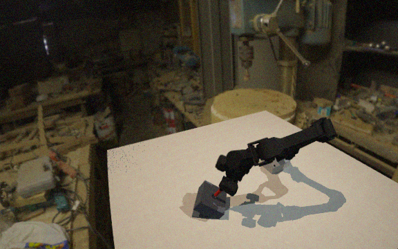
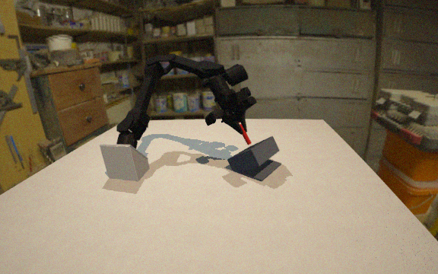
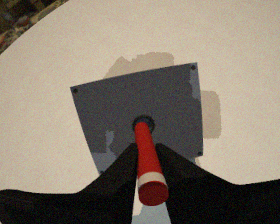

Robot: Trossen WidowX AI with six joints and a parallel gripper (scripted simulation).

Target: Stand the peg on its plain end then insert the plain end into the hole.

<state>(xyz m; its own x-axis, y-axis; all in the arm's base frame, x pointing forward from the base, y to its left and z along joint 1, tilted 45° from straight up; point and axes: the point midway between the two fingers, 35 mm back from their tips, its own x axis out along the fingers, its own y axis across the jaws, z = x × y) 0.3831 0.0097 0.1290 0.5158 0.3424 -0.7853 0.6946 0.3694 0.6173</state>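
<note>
My gripper [image 1: 224, 189] [image 2: 239, 123] [image 3: 145, 148] is shut on the red peg [image 1: 216, 193] [image 2: 245, 134] [image 3: 147, 152], gripping it near the white-banded end. The band [image 3: 152, 177] shows close to the fingers in the wrist view. The peg's plain end points at the dark hole [image 3: 143, 123] in the face of the dark sloped panel [image 1: 206, 200] [image 2: 258, 153] [image 3: 104, 106] and sits at the hole's mouth. The peg is tilted, roughly square to the panel face. How deep the tip sits in the hole is hidden.
A light grey block [image 1: 273, 168] [image 2: 122, 161] stands at the arm's base on the white table [image 1: 150, 180] [image 2: 219, 221]. The table edges drop off to a cluttered workshop on all sides.
</note>
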